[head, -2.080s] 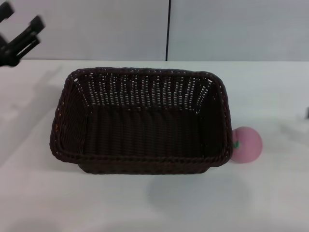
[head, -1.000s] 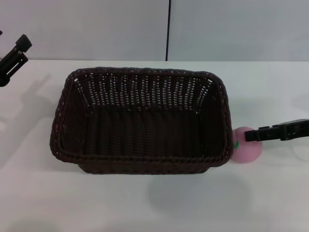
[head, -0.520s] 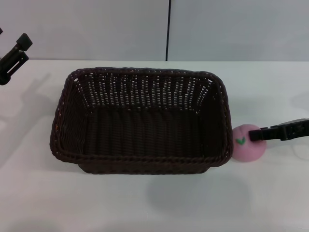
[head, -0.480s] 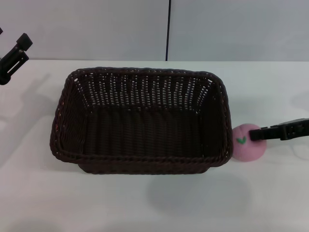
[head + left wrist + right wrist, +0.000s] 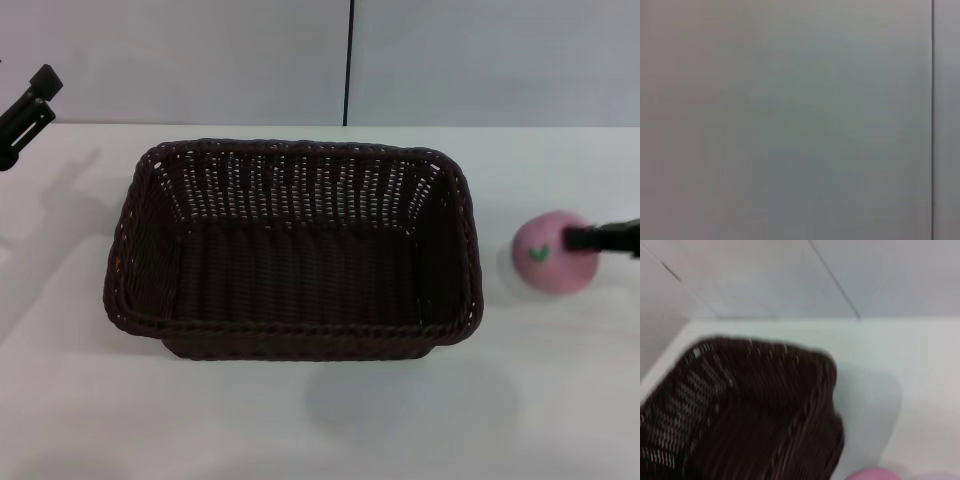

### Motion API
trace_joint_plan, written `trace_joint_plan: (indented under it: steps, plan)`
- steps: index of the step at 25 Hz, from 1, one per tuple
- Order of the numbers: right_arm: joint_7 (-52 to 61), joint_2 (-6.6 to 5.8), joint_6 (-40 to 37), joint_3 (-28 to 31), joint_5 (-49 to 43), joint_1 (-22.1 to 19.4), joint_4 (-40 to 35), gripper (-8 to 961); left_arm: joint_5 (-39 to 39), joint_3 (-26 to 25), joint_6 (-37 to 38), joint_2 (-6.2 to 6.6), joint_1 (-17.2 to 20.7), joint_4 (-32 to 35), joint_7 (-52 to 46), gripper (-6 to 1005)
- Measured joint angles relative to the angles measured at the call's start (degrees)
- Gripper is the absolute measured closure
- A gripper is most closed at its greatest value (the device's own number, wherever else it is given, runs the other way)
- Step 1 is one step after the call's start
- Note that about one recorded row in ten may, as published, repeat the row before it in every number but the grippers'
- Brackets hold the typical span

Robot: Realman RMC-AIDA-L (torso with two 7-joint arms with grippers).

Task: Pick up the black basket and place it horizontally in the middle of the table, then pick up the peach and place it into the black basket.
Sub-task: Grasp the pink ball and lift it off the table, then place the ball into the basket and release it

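The black basket (image 5: 290,250) lies lengthwise across the middle of the white table (image 5: 300,420), open side up and with nothing in it. It also shows in the right wrist view (image 5: 740,410). The pink peach (image 5: 552,256) with its green leaf mark is off the basket's right end, apart from it. My right gripper (image 5: 575,240) reaches in from the right edge and is shut on the peach, holding it slightly above the table. A sliver of the peach (image 5: 872,474) shows in the right wrist view. My left gripper (image 5: 40,95) is raised at the far left, open and empty.
A grey wall with a dark vertical seam (image 5: 349,60) stands behind the table. The left wrist view shows only that wall. Bare table lies in front of the basket and at both ends.
My right gripper came in from the right, closed on the peach beside the basket, and has carried it up and to the right. The left gripper has drawn back slightly.
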Motion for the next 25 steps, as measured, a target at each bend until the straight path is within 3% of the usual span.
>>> trace_joint_plan:
  steps: [6, 11, 17, 21, 25]
  plan:
    - [1.1, -0.08, -10.3, 8.6, 6.7, -1.4, -11.7, 831, 0.0, 0.0, -0.1, 0.0, -0.4, -0.5, 0.7, 216]
    - [2.8, -0.5, -15.3, 8.9, 13.9, -0.6, -17.1, 892, 0.0, 0.0, 0.0, -0.01, -0.4, -0.5, 0.7, 216]
    - [-0.8, -1.55, -11.9, 3.8, 15.1, 6.2, -6.4, 914, 0.0, 0.3, 0.0, -0.1, -0.6, -1.2, 0.7, 216]
    - [-4.9, -2.27, -3.7, -2.7, 13.7, 10.8, 2.6, 928, 0.1, 0.5, 0.3, -0.1, -0.9, -2.2, 0.8, 216]
    - [-9.6, -1.68, 2.8, -6.2, 13.8, 13.5, 7.3, 913, 0.3, 0.6, 0.4, -0.1, -0.8, -2.5, 0.8, 216]
